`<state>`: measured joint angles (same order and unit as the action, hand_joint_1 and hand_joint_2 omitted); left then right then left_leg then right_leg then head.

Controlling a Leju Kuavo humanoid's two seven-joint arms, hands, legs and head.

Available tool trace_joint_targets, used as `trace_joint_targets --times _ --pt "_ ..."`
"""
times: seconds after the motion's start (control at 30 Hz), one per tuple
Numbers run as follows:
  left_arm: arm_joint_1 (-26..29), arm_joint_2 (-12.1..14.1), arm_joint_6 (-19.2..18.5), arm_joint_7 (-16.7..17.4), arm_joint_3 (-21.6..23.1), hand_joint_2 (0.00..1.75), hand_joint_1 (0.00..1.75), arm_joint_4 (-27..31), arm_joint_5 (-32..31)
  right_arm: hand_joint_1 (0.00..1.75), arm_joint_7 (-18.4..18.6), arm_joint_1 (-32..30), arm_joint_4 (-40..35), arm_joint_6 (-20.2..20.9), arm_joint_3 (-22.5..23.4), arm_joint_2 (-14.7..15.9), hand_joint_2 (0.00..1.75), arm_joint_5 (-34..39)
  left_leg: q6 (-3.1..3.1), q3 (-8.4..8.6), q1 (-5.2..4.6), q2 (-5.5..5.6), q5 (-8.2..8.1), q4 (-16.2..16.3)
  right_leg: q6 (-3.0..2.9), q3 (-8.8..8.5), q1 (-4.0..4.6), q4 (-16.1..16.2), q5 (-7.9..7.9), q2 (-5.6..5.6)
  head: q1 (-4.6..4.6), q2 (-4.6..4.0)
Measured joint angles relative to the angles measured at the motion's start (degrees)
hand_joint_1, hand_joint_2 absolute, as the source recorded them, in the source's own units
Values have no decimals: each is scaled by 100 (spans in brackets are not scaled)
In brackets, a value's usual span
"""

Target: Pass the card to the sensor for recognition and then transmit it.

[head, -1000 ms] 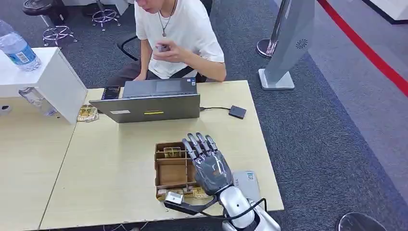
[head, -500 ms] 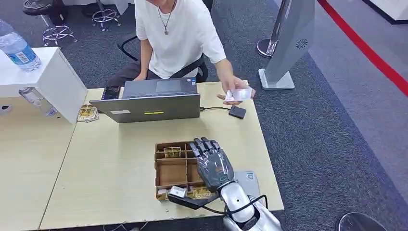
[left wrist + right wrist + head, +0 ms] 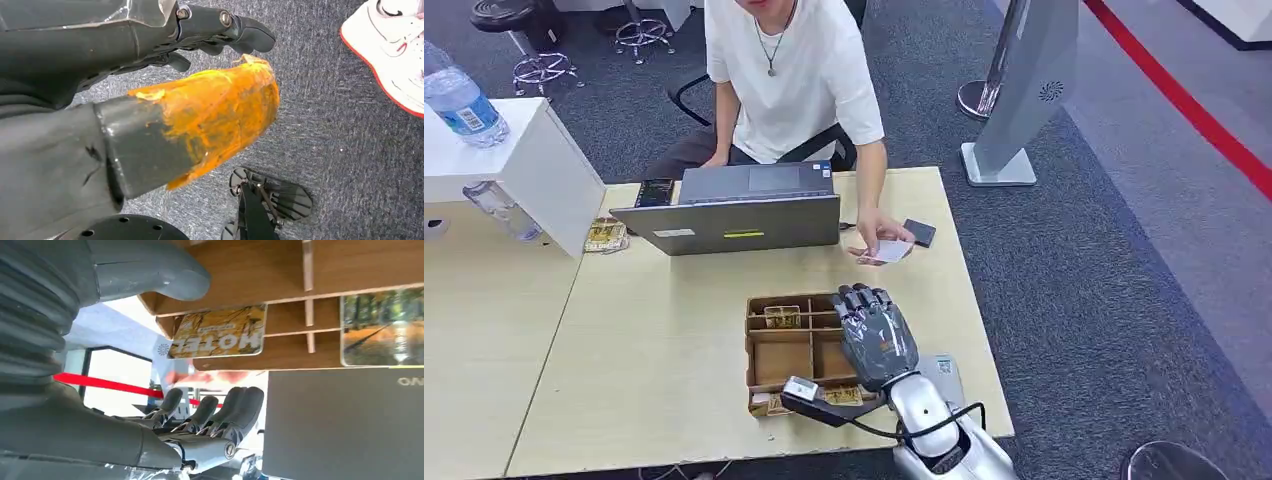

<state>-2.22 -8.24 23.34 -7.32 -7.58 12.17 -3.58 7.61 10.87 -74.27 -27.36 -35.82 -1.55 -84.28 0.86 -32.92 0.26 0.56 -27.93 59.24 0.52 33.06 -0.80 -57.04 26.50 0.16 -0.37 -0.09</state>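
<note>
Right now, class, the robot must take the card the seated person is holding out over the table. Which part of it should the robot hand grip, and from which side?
Probably the free edge of the card, the one facing the robot, since the person's hand holds the far edge. The card lies roughly flat just above the table, so the right robot hand, hovering over the wooden tray, should reach forward and pinch it top and bottom.

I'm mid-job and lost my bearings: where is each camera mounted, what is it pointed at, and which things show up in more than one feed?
Head view: high on the body, looking down at the light wooden table; right hand over the brown wooden compartment tray.
Left wrist view: behind the hanging left hand, facing grey carpet.
Right wrist view: behind the right hand, turned, facing the tray and grey laptop.
Shared: head and right wrist views both show tray, laptop, right hand.
</note>
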Motion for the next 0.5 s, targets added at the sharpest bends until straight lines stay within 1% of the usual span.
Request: trace_joint_targets --times 0.1,0.13,0.2,0.27,0.3,0.33,0.37,0.4,0.47,0.5 --pt "1 0 0 -4 0 0 0 0 0 66 9 -15 -30 2 44 17 175 15 0 0 0 0 0 0 0 0 0 0 0 0 -2 0" --pt "1 0 0 -7 0 0 0 0 0 79 9 -20 -46 2 59 22 175 15 0 0 0 0 0 0 0 0 0 0 0 0 -2 0" --pt "0 -2 0 -11 0 0 0 0 0 77 11 -29 -70 2 87 33 175 15 0 0 0 0 0 0 0 0 0 0 0 0 -2 0" --pt "1 -2 0 -15 0 0 0 0 -2 84 11 -40 -103 2 120 44 175 17 0 0 0 0 0 0 0 0 0 0 0 0 -2 0" --pt "1 -2 0 -17 0 0 0 0 -2 84 11 -41 -111 2 131 46 175 22 0 0 0 0 0 0 0 0 0 0 0 0 -2 0" --pt "1 -2 0 -20 0 0 0 0 -2 89 11 -43 -114 2 138 50 175 22 0 0 0 0 0 0 0 0 0 0 0 0 -2 0" --pt "1 -2 0 -22 0 0 0 0 -2 101 11 -48 -118 2 144 52 175 24 0 0 0 0 0 0 0 0 0 0 0 0 -2 0" --pt "1 -2 0 -22 0 0 0 0 -2 105 11 -55 -127 4 153 55 175 24 0 0 0 0 0 0 0 0 0 0 0 0 -2 0" --pt "1 -2 0 -22 0 0 0 0 -2 131 11 -61 -142 4 168 59 175 31 0 0 0 0 0 0 0 0 0 0 0 0 -2 0" --pt "0 -2 0 -22 0 0 0 0 -2 129 11 -63 -142 4 168 61 175 33 0 0 0 0 0 0 0 0 0 0 0 0 -2 0"
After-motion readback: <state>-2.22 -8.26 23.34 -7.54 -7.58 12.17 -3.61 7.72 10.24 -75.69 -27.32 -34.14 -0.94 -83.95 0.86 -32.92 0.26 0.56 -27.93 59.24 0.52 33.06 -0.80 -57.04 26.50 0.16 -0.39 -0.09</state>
